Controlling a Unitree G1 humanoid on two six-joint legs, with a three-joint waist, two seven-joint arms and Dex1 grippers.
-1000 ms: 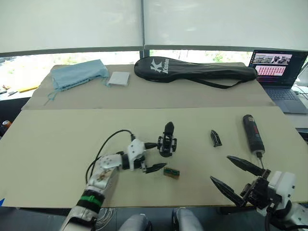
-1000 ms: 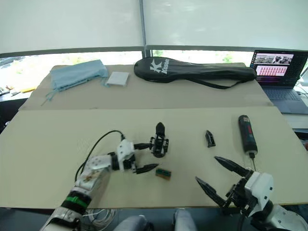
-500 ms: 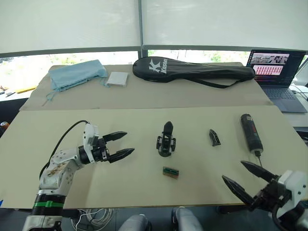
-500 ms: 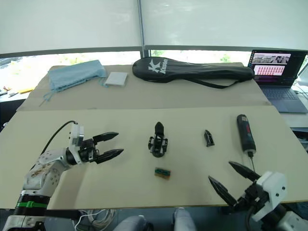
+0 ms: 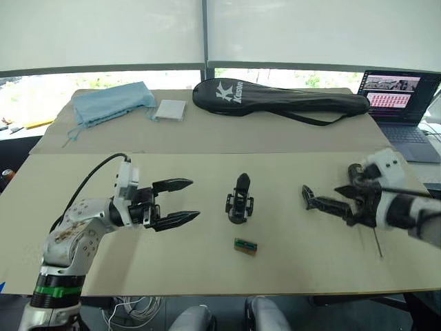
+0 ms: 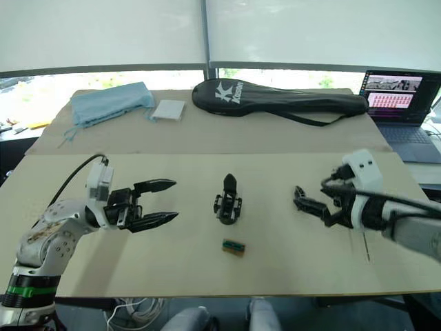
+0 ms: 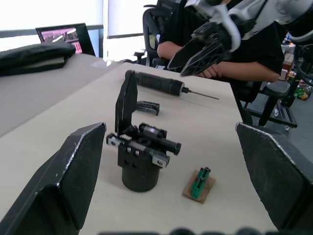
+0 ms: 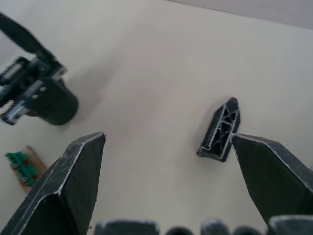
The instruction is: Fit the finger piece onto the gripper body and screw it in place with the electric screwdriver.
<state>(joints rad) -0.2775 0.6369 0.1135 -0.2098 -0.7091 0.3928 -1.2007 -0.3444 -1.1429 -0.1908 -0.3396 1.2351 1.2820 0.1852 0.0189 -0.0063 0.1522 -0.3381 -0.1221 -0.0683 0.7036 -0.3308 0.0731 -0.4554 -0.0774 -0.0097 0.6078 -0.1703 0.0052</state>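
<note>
A long beige table (image 5: 207, 262) runs under a bright window, with a second tabletop butted behind it. On that far top lie a black racket bag (image 5: 275, 102), a blue cloth (image 5: 114, 103) and a small white pad (image 5: 171, 110); a laptop (image 5: 403, 103) sits open at the far right.

My left gripper (image 5: 180, 201) hovers over the near table on my left side, its two black fingers spread wide and holding nothing. It points at the gripper body (image 5: 238, 200), which stands upright on its round base near the middle of the table, its single finger pointing up. There is clear table between my fingertips and it.

My right gripper (image 6: 303, 201) is out over the right half of the table, also spread and empty. In the right wrist view the finger piece (image 8: 220, 129) lies flat just inside one of my fingers (image 8: 274, 181), with the other finger far off toward the gripper body, so the piece sits off-centre in my opening. Its long axis runs roughly along my reach, pointed end away from me. My right arm is plainly the nearer one for this pick.

The electric screwdriver (image 7: 159, 84) lies on the table beyond the finger piece, seen from my left wrist. A small green part on a brown chip (image 5: 245, 245) rests in front of the gripper body.
</note>
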